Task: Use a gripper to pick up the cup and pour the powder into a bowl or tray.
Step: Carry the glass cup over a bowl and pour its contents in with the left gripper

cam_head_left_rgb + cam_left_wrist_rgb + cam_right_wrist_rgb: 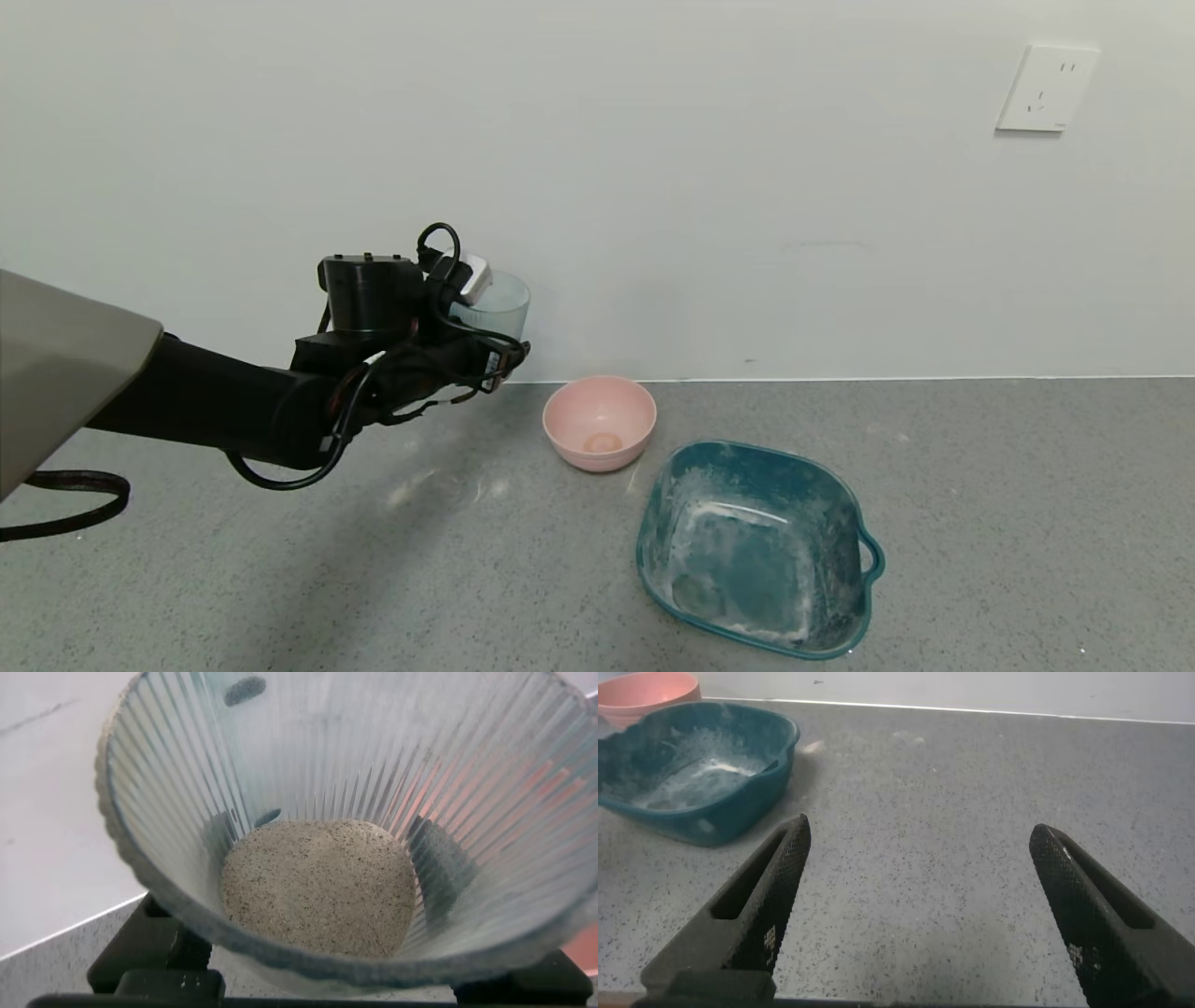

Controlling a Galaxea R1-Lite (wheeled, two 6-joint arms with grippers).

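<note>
My left gripper [485, 350] is shut on the ribbed pale blue cup [495, 308] and holds it upright in the air, to the left of and above the pink bowl [599, 422] on the counter. In the left wrist view the cup [187, 812] fills the frame, and a small heap of speckled whitish powder [318, 885] lies at its bottom. The fingers show as dark shapes through the cup's ribbed wall. The pink bowl holds a faint ring of residue. My right gripper [920, 873] is open and empty, well above the bare counter, out of the head view.
A teal squarish tub [758, 546] with a handle, dusted white inside, stands right of and nearer than the pink bowl; it also shows in the right wrist view [696, 765]. The grey speckled counter [980, 523] meets a white wall with a socket [1046, 89].
</note>
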